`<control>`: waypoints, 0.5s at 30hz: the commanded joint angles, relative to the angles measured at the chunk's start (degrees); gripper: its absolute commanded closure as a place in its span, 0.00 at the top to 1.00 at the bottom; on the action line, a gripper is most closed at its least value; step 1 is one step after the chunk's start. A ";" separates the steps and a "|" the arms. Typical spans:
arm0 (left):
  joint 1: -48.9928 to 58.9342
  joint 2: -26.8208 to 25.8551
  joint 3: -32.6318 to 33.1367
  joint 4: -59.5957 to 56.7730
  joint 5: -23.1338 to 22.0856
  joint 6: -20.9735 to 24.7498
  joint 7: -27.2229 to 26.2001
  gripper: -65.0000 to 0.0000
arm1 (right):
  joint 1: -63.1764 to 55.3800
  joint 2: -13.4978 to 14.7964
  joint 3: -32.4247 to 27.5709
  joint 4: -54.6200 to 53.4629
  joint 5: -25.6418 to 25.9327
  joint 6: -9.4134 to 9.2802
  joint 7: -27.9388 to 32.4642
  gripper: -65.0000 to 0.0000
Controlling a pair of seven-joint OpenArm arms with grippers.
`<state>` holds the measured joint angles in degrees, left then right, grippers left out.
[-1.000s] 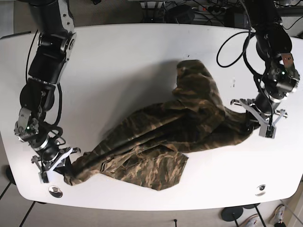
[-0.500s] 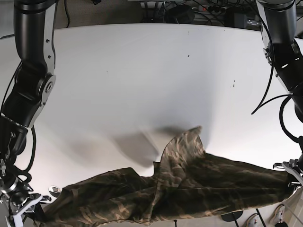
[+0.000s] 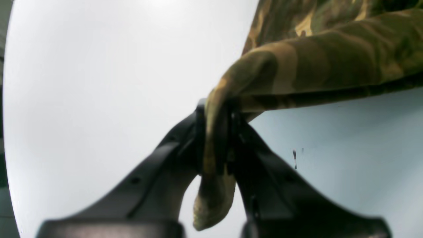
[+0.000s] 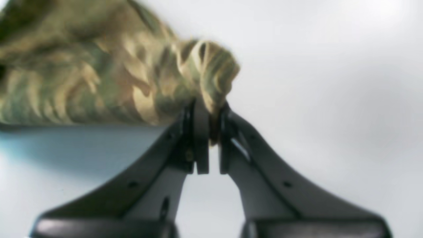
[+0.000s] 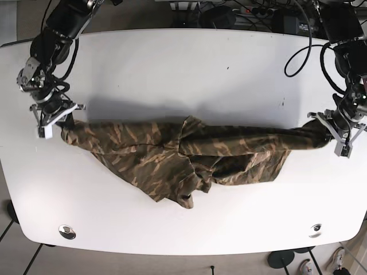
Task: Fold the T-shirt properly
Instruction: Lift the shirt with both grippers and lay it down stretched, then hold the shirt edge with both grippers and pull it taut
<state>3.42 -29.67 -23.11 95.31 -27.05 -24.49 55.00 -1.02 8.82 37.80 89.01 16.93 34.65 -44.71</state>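
Observation:
A camouflage T-shirt is stretched left to right across the white table, with a bunched flap hanging toward the front. My left gripper, at the right edge of the base view, is shut on one end of the shirt. In the left wrist view the gripper pinches a fold of the cloth. My right gripper, at the left edge, is shut on the other end. In the right wrist view the gripper grips the bunched fabric.
Two round metal fittings sit in the table near the front corners, one at the left and one at the right. Cables and equipment lie behind the far table edge. A small dark mark is on the table at the right.
Both grippers, still holding the shirt, have moved lower and back, away from the front table edge. The shirt now lies stretched out between them.

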 commanded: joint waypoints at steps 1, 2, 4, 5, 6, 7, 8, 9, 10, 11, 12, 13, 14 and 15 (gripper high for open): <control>3.04 -1.23 -1.99 0.91 -0.34 0.36 -2.65 0.00 | -3.69 -1.21 2.68 2.55 0.87 0.12 1.76 0.03; 4.36 -1.05 -2.07 0.91 -0.34 0.36 -3.00 0.00 | -5.45 -2.09 3.47 2.81 0.87 0.12 1.76 0.03; 6.82 0.88 -2.16 0.91 -0.16 0.36 -3.18 0.00 | -9.58 -4.12 5.85 4.57 0.96 0.55 1.76 0.03; 7.35 1.23 -2.16 0.82 -0.07 0.36 -3.18 0.00 | -10.63 -4.82 6.55 5.19 0.96 1.79 1.76 0.03; 8.05 1.76 -2.16 0.82 -0.07 0.36 -3.18 0.00 | -11.34 -5.52 7.43 5.89 0.96 3.37 1.76 0.03; 8.49 2.37 -2.16 1.00 -0.07 0.36 -3.18 0.00 | -12.04 -6.23 8.48 6.59 0.79 4.77 1.76 0.03; 8.67 2.90 -2.16 1.18 -0.07 0.36 -3.18 0.00 | -12.57 -6.67 9.36 7.03 0.79 5.35 1.76 0.04; 8.93 3.52 -2.16 1.18 -0.07 0.36 -3.18 0.00 | -13.36 -6.84 10.15 7.65 0.79 5.35 1.76 0.04; 8.93 3.60 -2.16 1.09 -0.07 0.36 -3.18 0.00 | -13.80 -6.84 10.33 7.73 0.79 5.35 1.76 0.04; 8.93 3.60 -2.16 0.91 -0.07 0.36 -3.18 0.00 | -14.24 -6.84 10.33 7.73 0.87 5.35 1.76 0.04; 8.93 3.69 -2.16 0.82 -0.07 0.36 -3.18 0.00 | -14.50 -6.84 10.33 7.73 0.87 5.35 1.76 0.04; 8.93 3.69 -2.16 0.82 -0.07 0.36 -3.18 0.00 | -14.59 -6.84 10.33 8.09 0.87 5.35 1.76 0.04; 8.93 3.69 -2.16 0.91 -0.07 0.36 -3.18 0.00 | -14.68 -6.84 10.33 8.97 0.87 5.35 1.76 0.04; 8.93 3.69 -2.25 0.91 -0.07 0.36 -3.18 0.00 | -15.64 -6.84 10.33 10.02 0.87 5.35 1.76 0.04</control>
<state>12.86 -24.88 -24.82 95.29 -26.76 -24.25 53.04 -16.47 1.28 47.77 97.91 16.93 39.68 -44.10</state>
